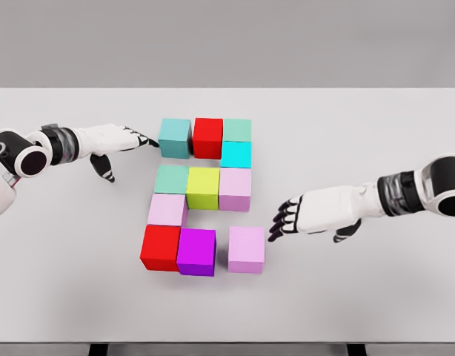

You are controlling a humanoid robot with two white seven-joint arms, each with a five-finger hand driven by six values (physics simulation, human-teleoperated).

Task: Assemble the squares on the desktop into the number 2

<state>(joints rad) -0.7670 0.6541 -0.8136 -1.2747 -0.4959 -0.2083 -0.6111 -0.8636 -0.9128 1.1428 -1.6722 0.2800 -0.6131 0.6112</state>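
We see the right hand (305, 213) low over the white surface (376, 126), fingers spread loosely and gripping nothing, its dark fingertips just beside the right face of a pink block (247, 249); whether they touch it we cannot tell. That pink block sits slightly apart from a purple block (196, 251), which adjoins a red block (161, 247), the three making the bottom row. Above the red one stands a pale pink block (167, 210), then a middle row of a green block (172, 179), a yellow-green block (203, 188) and a lilac block (236, 189). Higher on the right come a cyan block (236, 154) and a mint block (237, 130), with a second red block (208, 137) and a teal block (175, 138) completing the top row. At far left, our left hand (113, 141) reaches out flat, fingers extended and empty, tips just beside the teal block
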